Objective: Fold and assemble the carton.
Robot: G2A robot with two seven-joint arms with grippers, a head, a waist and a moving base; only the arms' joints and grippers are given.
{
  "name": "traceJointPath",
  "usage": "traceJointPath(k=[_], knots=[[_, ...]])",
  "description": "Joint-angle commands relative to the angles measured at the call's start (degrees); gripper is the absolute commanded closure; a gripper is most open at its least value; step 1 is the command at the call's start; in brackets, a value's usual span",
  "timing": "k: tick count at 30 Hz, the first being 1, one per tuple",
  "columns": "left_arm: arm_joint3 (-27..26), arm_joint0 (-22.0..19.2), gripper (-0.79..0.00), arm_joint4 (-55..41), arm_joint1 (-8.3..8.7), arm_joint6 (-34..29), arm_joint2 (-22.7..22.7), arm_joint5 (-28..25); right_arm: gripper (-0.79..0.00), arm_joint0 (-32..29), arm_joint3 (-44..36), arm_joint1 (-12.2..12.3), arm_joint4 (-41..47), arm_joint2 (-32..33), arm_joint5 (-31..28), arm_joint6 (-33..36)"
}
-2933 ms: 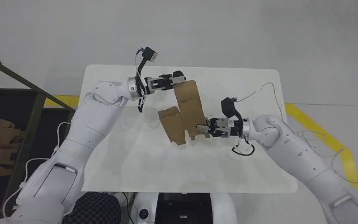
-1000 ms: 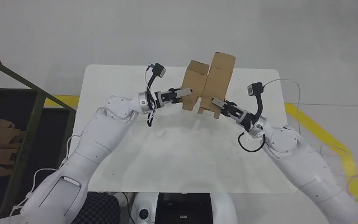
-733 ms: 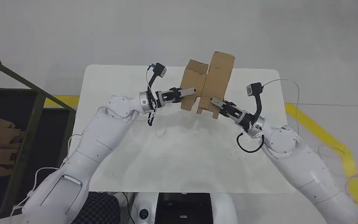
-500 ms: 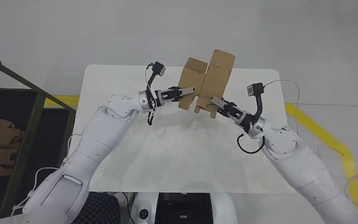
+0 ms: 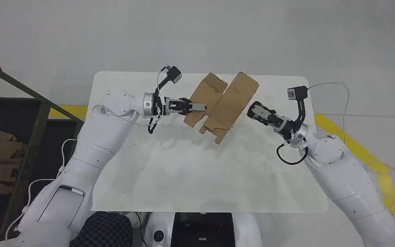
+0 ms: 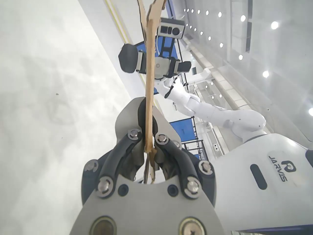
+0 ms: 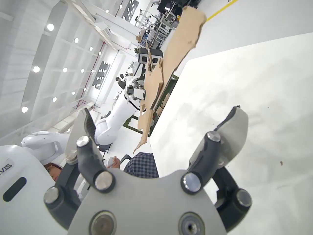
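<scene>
The brown carton is a flattened, partly folded blank held in the air over the far middle of the white table. My left gripper is shut on its left edge. The left wrist view has the carton edge-on, pinched in my left gripper. My right gripper stands open just right of the carton, apart from it. From the right wrist the carton hangs beyond my right gripper, with nothing between the fingers.
A black cable loop hangs by the right forearm. A dark rack with cardboard pieces stands off the table's left side. The near half of the table is bare.
My right gripper has let go of the carton and drawn back to the right. The carton, still in my left gripper, has tilted over and dropped lower, and the left arm has shifted left.
</scene>
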Motion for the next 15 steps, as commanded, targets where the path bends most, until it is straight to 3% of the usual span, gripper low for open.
traceJointPath(k=[1, 6, 10, 12, 13, 15], knots=[[-0.13, -0.49, 0.0, 0.11, 0.19, -2.71, -0.08, 0.93, -0.785, 0.72, 0.84, -0.14, -0.7, -0.21, -0.67, 1.86], [-0.67, -0.9, 0.0, -0.09, 0.55, -6.61, -0.39, 1.19, -0.779, 2.73, 2.66, -0.83, 0.81, -2.54, -3.18, 9.68], [-0.57, -1.14, 0.0, -0.37, 0.66, -9.58, 0.09, 1.4, -0.699, 4.88, 5.18, -1.43, 2.87, -4.46, -4.36, 16.2], [-0.51, -1.26, 0.0, -0.51, 0.65, -10.06, 0.34, 1.42, -0.563, 5.73, 6.26, -1.78, 3.94, -5.22, -4.95, 18.11], [-0.55, -1.32, 0.0, -0.47, 0.64, -10.35, 0.52, 1.41, -0.459, 6.09, 6.77, -1.94, 4.45, -5.54, -5.18, 18.88], [-0.68, -1.49, 0.0, -0.21, 0.64, -10.87, 0.86, 1.45, -0.382, 6.73, 7.68, -2.23, 5.3, -6.01, -5.72, 20.11]])
